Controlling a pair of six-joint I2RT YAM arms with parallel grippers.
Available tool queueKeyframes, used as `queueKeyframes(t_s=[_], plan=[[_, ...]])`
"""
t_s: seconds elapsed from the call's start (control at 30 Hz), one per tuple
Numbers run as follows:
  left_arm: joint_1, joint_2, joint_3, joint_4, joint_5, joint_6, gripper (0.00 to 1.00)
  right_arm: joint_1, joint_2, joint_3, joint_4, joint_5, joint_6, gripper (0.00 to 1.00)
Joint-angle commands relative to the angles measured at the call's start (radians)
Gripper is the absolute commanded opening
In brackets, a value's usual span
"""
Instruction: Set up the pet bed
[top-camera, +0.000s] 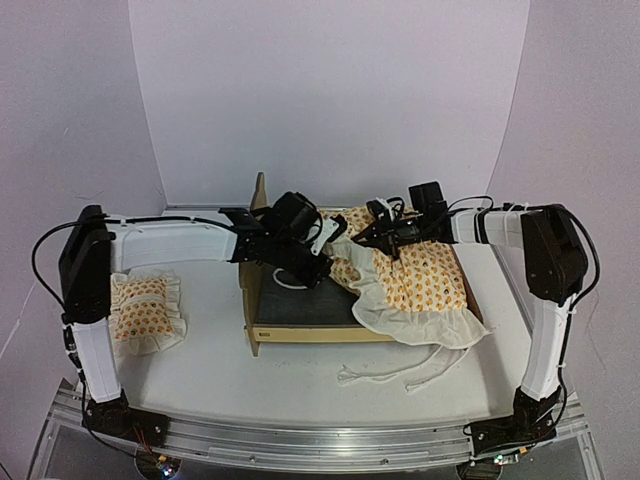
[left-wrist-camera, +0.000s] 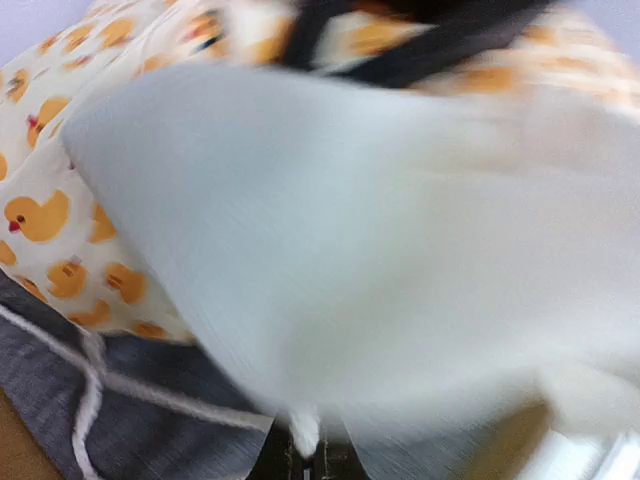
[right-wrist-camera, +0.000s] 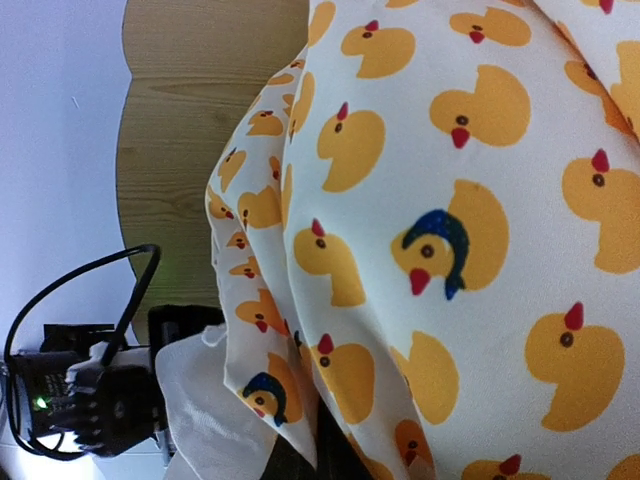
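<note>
text: none legible | pet bed (top-camera: 310, 336) — small dark mark (top-camera: 269, 322) on front rail (too small to read)

Left claw (top-camera: 322, 238) and right claw (top-camera: 388, 236) — both clamped — nearly meet.

- pet bed (top-camera: 300, 333): pale matt plywood with visible grain; dark grey woven cloth base;
- mattress cover (top-camera: 425, 280): soft matt cream cloth, duck-printed; plain white ruffle;
- pillow (top-camera: 143, 312): same printed cloth
</note>
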Motion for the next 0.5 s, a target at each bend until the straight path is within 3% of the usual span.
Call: queueKeyframes(t_s=[0.0, 0.17, 0.3, 0.47], plan=[[-0.007, -0.232, -0.059, -0.087, 0.398, -0.025, 0.0, -0.005, -0.046, 0.008, 0.022, -0.043, -0.058, 0.0], [0.001, -0.349, -0.104, -0.104, 0.56, -0.008, 0.0, -0.005, -0.056, 0.021, -0.067, -0.046, -0.13, 0.0], [0.007, -0.365, -0.051, -0.112, 0.72, 0.044, 0.0, -0.005, -0.062, 0.042, -0.172, -0.031, -0.201, 0.0], [0.04, -0.387, -0.017, -0.113, 0.796, 0.09, 0.0, -0.005, -0.069, 0.049, -0.234, -0.004, -0.247, 0.0]])
